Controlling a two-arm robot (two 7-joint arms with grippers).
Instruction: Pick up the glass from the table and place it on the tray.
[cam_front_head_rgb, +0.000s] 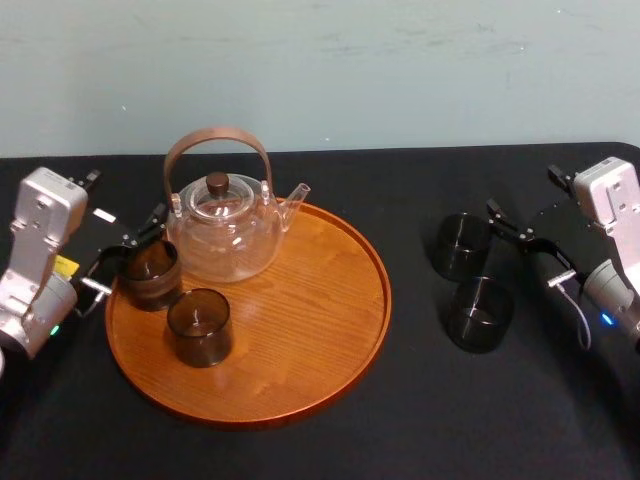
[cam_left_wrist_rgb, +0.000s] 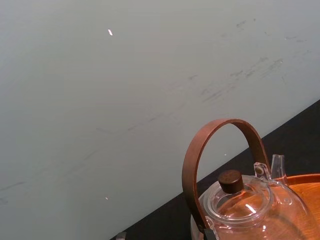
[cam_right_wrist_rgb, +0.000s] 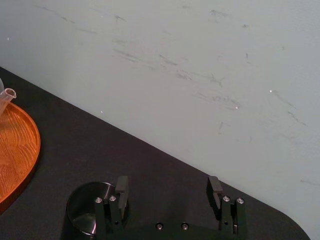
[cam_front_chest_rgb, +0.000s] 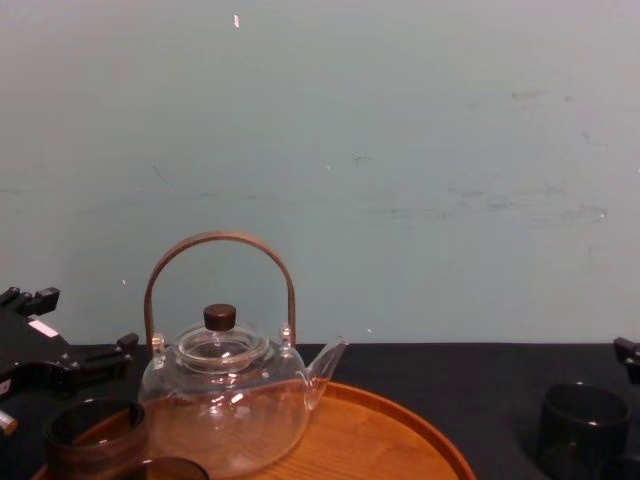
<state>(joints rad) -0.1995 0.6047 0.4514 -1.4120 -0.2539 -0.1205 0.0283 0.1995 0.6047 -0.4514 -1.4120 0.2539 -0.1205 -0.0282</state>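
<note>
Right gripper (cam_right_wrist_rgb: 167, 183), jaws apart, is hovering still, above and to the right of the far glass (cam_right_wrist_rgb: 80, 210), its fingers clear of the rim; left gripper (cam_front_head_rgb: 132, 250) is idling by the tray (cam_front_head_rgb: 300, 330).

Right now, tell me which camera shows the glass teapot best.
The head view: the teapot shows whole, from above, at the back left of the tray. The chest view gives its side profile. The left wrist view catches handle and lid; the right wrist view, its spout tip.
</note>
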